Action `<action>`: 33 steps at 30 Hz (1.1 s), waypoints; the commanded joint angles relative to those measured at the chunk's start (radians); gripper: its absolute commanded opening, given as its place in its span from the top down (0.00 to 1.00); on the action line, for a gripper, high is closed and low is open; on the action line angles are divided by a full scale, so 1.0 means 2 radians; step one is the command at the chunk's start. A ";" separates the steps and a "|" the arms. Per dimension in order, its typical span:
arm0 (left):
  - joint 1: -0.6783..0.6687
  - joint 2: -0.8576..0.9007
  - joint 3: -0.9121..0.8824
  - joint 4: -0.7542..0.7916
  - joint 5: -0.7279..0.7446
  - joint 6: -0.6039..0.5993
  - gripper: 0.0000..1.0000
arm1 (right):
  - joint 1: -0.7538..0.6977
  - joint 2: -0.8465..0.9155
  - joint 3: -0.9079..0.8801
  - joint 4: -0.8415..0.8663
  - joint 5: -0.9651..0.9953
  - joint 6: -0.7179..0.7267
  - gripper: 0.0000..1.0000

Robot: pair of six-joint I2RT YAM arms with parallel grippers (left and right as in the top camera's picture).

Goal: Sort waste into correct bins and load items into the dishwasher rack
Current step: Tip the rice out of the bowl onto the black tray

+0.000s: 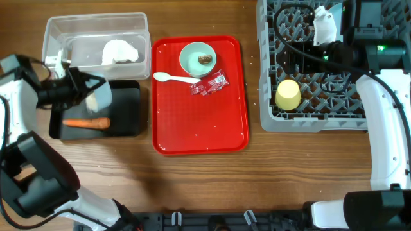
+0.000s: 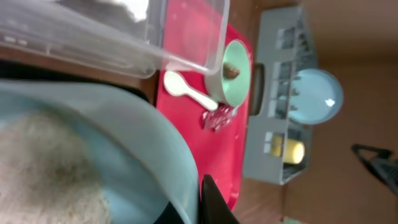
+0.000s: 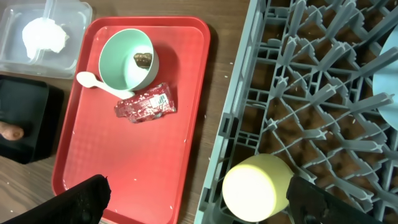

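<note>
Pale-blue bowl [image 2: 124,134] between the left jaws

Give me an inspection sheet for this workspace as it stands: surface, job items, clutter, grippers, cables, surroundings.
Surface: wooden table, a few white specks on it.
Job's things: napkin in clear tub; carrot in black tray; mint bowl holding brown lump, and wrapper, both on red tray; yellow cup and plate in rack.
Clutter: white spoon on red tray.
Grippers: left gripper shut on pale-blue bowl with rice, over black tray; right gripper open over rack.
Cables: black cable draped over rack.
Surroundings: nothing seen.
</note>
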 commanded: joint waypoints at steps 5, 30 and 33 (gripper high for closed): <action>0.050 0.004 -0.115 0.112 0.152 0.014 0.96 | 0.001 0.005 -0.001 -0.009 -0.008 -0.004 0.05; 0.061 0.004 -0.123 0.103 0.302 -0.200 0.96 | 0.001 0.006 -0.001 -0.024 -0.004 -0.007 0.01; 0.054 -0.001 -0.123 0.096 0.302 -0.199 0.96 | 0.001 0.006 -0.001 -0.024 0.004 -0.007 0.01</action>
